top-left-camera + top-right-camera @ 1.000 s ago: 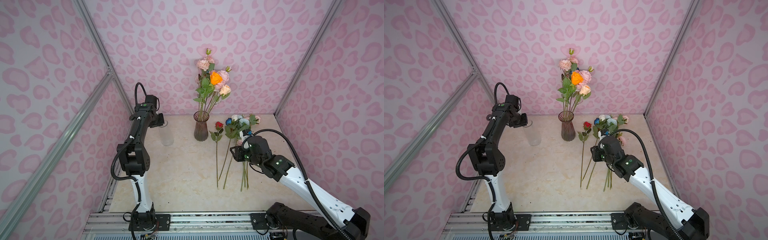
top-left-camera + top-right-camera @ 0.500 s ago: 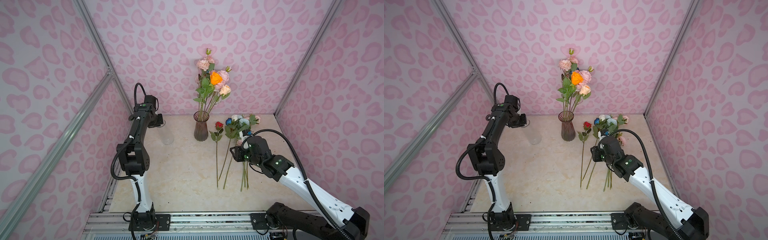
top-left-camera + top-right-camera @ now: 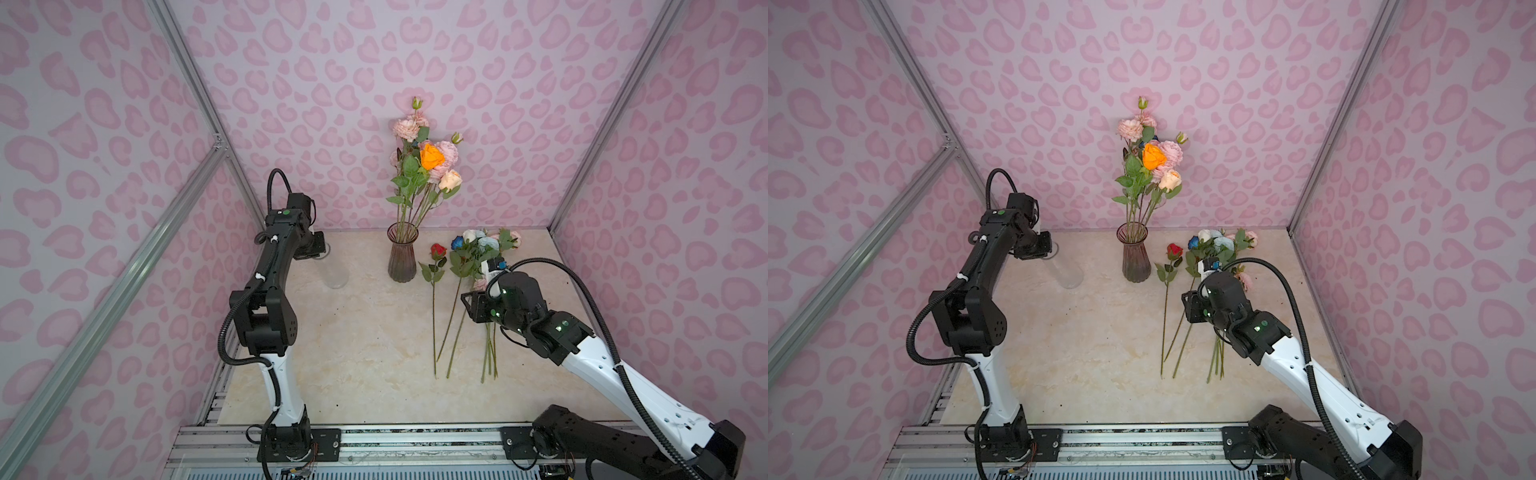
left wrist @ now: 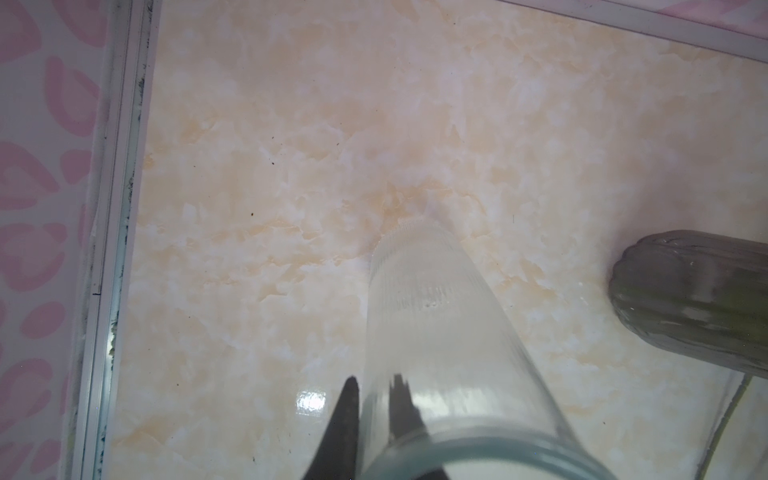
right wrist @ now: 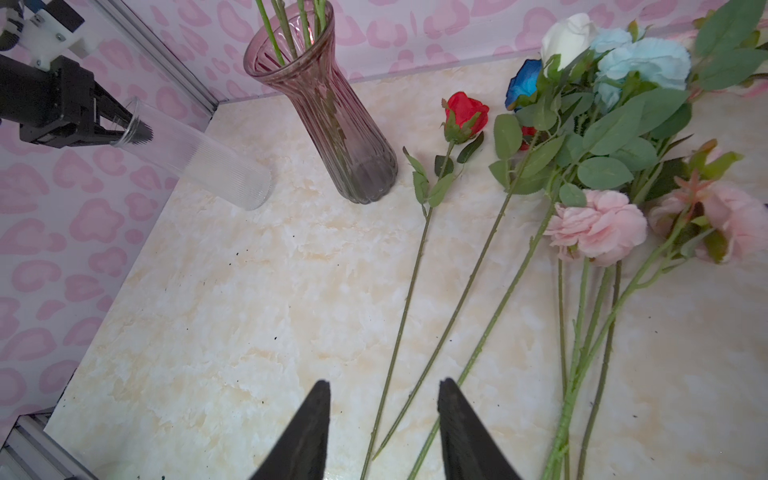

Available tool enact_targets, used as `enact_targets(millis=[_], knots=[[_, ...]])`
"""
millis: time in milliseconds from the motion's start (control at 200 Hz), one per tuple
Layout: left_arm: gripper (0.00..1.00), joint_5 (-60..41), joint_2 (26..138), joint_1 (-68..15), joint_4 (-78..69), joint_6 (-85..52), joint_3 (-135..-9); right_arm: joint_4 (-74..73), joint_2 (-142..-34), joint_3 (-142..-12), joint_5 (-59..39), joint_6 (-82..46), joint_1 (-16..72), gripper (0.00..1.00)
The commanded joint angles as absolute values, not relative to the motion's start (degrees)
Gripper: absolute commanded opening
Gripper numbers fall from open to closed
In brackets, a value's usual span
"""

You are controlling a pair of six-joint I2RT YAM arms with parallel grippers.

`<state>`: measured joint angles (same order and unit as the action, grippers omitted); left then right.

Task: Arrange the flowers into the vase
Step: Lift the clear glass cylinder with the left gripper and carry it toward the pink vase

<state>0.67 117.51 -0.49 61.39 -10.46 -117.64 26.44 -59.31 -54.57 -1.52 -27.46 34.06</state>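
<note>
Clearly, the left gripper [image 4: 375,380] pinches the rim wall of the clear ribbed vase [image 4: 428,299], one finger inside and one outside. At the upper left of the right wrist view that vase leans off vertical, and its base seems to rest on the table [image 5: 232,316]. The right gripper [image 5: 384,384] hangs with fingers apart and empty at that frame's lower centre, well above the stems of the loose flowers [image 5: 598,228].

I judge the step in hand to be moving the clear vase. Next, the right arm must close on a single stem.

In both top views the loose flowers lie right of centre, with red, blue, white, pale blue and pink heads. Several more stand in the tinted vase [image 3: 402,262] at centre.
</note>
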Motion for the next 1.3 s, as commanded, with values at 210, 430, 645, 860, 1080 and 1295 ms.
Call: enact_targets(millis=[210, 430, 645, 860, 1080, 1295], knots=[[0.03, -2.1, 115.1, -0.5, 63.2, -9.8, -117.2, 26.0, -57.7, -53.7, -0.9, -27.1, 34.1, 0.44], [0.03, -3.7, 113.7, -0.6, 64.4, -10.1, -116.9, 25.5, -57.4, -53.3, -0.7, -27.1, 34.1, 0.44], [0.03, -2.2, 110.6, -2.7, 65.2, -9.8, -113.9, 25.4, -57.6, -53.8, -0.8, -26.9, 34.1, 0.44], [0.03, 2.2, 106.6, -9.9, 66.2, -9.2, -109.4, 25.3, -57.5, -53.8, -1.4, -27.2, 34.2, 0.44], [0.03, 7.2, 104.4, -21.9, 69.3, -9.2, -108.3, 26.3, -56.2, -53.7, -0.9, -27.4, 34.1, 0.44], [0.03, 9.1, 103.1, -32.6, 70.1, -11.4, -107.2, 27.8, -54.9, -52.5, 0.3, -27.1, 34.2, 0.44]])
